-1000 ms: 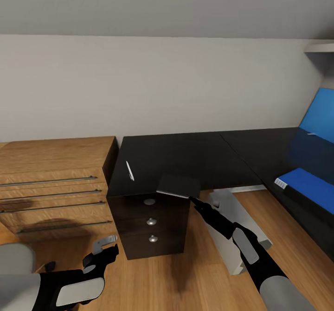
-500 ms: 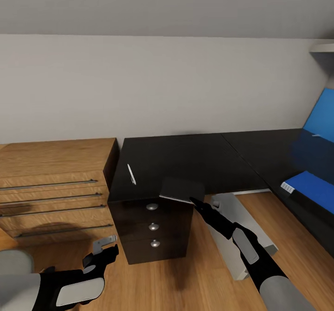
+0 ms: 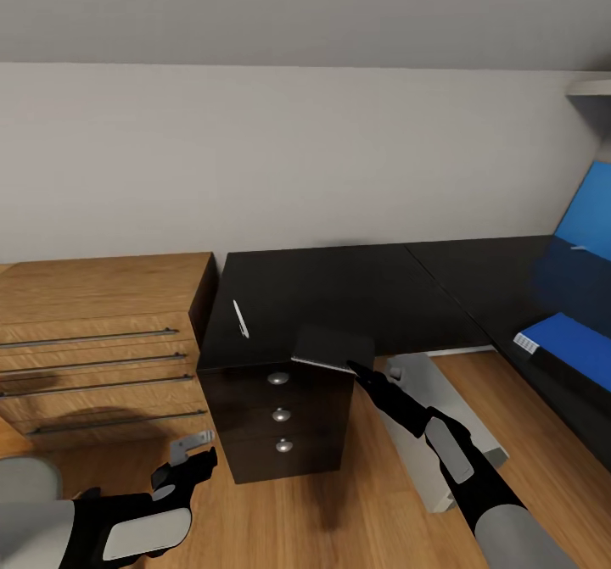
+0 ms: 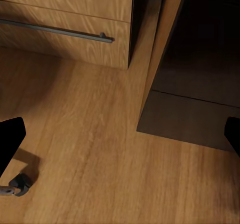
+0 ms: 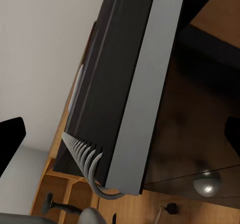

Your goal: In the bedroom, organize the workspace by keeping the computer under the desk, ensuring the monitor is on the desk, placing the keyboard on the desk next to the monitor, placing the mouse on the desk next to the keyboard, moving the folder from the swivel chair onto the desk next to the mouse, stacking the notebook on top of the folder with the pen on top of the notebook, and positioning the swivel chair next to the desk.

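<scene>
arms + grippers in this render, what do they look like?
Both arms are black with pale grey shell panels. The right gripper ends in slim black tapered fingers; the left gripper is black with a light grey fingertip piece. No cables or markings visible.

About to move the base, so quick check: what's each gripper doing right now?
Left gripper: open, holding nothing, low over the floor.
Right gripper: at the near corner of the notebook; whether it grips it cannot be told.
</scene>
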